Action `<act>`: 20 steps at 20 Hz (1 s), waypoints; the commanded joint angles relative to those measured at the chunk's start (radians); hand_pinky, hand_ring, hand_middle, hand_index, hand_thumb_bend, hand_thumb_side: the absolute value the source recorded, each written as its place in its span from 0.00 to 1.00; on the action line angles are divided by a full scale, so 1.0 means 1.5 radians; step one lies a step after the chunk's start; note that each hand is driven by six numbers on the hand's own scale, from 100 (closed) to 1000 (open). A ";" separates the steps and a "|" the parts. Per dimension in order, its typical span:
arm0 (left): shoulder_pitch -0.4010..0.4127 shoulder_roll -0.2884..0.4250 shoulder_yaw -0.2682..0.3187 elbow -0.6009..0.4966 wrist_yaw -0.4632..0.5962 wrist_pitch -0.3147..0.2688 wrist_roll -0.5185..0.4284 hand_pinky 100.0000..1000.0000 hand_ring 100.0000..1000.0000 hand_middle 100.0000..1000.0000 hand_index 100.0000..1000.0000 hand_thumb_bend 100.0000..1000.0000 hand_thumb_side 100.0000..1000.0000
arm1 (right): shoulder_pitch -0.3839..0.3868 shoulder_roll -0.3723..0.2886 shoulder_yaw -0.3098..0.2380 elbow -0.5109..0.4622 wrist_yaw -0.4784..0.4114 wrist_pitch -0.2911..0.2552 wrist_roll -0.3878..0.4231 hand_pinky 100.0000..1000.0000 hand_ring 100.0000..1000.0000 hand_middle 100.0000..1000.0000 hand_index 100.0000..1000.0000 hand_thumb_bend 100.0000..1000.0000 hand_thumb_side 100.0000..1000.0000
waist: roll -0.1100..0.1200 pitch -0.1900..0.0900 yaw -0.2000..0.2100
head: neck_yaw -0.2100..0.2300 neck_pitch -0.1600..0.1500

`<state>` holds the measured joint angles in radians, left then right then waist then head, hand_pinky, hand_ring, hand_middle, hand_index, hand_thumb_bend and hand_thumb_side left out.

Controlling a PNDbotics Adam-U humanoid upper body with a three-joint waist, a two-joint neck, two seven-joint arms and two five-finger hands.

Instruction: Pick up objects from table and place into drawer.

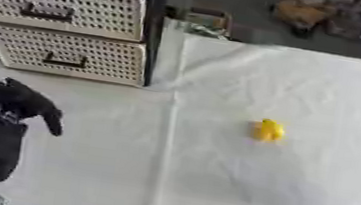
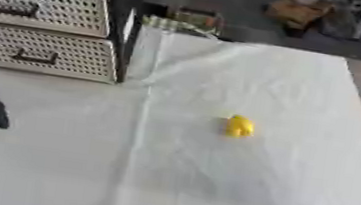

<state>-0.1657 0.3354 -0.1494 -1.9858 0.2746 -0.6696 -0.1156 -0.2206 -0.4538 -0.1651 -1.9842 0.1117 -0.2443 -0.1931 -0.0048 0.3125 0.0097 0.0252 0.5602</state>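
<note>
A desk covered with a white cloth (image 1: 278,189) fills most of the scene, with a long crease running from the far edge toward the near edge, a little left of the middle. Beyond the desk's far edge lies a grey floor with blurred clutter: a brownish bundle and pale shelving toward the far right.

At the desk's far left corner stands one black-framed drawer unit (image 1: 152,30) with two cream perforated drawers, one above the other. Both the upper drawer (image 1: 56,5) and the lower drawer (image 1: 63,52) appear pushed in, each with one dark handle.

One small yellow rounded object (image 1: 268,130) lies alone on the cloth, right of the crease and around the middle of the desk, well apart from the drawer unit and from the hand.

One robot hand shows: the black left hand (image 1: 9,100) near the desk's left edge, below the drawers, fingers curled downward around nothing.

The left eye view shows most of the hand; the right eye view cuts it to a sliver at the left border.
</note>
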 commanded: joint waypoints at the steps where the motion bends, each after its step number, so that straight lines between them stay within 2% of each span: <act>1: -0.002 0.036 0.021 -0.009 0.012 -0.029 0.016 0.34 0.53 0.53 0.74 0.00 0.64 | -0.005 -0.019 -0.004 -0.011 -0.004 -0.001 -0.003 0.76 0.60 0.29 0.83 0.37 0.94 | 0.002 -0.015 0.002 | 0.002 -0.002; 3: 0.004 0.061 0.033 -0.009 0.017 -0.061 0.034 0.34 0.53 0.53 0.74 0.00 0.64 | -0.004 -0.022 -0.004 -0.011 -0.004 -0.001 -0.004 0.76 0.60 0.29 0.83 0.37 0.94 | 0.003 -0.017 0.003 | 0.005 0.000; 6: 0.007 0.071 0.036 -0.009 0.016 -0.077 0.045 0.34 0.53 0.53 0.74 0.00 0.64 | -0.004 -0.023 -0.004 -0.011 -0.004 -0.001 -0.004 0.76 0.60 0.29 0.83 0.37 0.94 | 0.004 -0.018 0.003 | 0.006 0.000; 7: 0.011 0.076 0.038 -0.009 0.013 -0.081 0.044 0.33 0.53 0.53 0.75 0.00 0.53 | -0.004 -0.027 -0.003 -0.011 -0.003 -0.002 -0.004 0.76 0.61 0.30 0.83 0.37 0.96 | 0.007 -0.022 0.005 | 0.013 0.002; 8: 0.018 0.086 0.042 -0.009 0.006 -0.088 0.039 0.33 0.53 0.53 0.75 0.00 0.53 | -0.003 -0.033 -0.003 -0.011 -0.002 -0.003 -0.005 0.76 0.61 0.30 0.83 0.37 0.96 | 0.011 -0.025 0.006 | 0.018 0.004; 9: 0.025 0.099 0.046 -0.009 -0.002 -0.096 0.033 0.32 0.52 0.53 0.76 0.00 0.39 | -0.003 -0.039 -0.003 -0.011 -0.002 -0.003 -0.006 0.76 0.61 0.30 0.83 0.36 0.96 | 0.016 -0.029 0.008 | 0.022 0.005; 11: 0.049 0.127 0.057 -0.009 -0.019 -0.113 0.016 0.31 0.52 0.53 0.76 0.00 0.30 | -0.003 -0.048 -0.003 -0.011 -0.002 -0.004 -0.008 0.76 0.61 0.30 0.83 0.36 0.97 | 0.022 -0.034 0.010 | 0.027 0.006; 16: 0.099 0.201 0.084 -0.009 -0.065 -0.153 -0.029 0.31 0.51 0.53 0.78 0.00 0.19 | -0.003 -0.057 -0.001 -0.011 -0.003 -0.006 -0.011 0.76 0.61 0.30 0.83 0.36 0.97 | 0.027 -0.039 0.011 | 0.028 0.004; 20: 0.118 0.261 0.109 -0.009 -0.101 -0.139 -0.043 0.29 0.50 0.51 0.79 0.00 0.16 | -0.002 -0.061 -0.001 -0.011 -0.002 -0.007 -0.012 0.76 0.61 0.31 0.83 0.36 0.98 | 0.027 -0.040 0.013 | 0.027 0.003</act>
<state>0.0115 0.6690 -0.0110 -1.9858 0.1391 -0.8812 -0.1732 -0.2188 -0.5096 -0.1646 -1.9842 0.1116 -0.2525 -0.2068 0.0365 0.2694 0.0278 0.0645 0.5625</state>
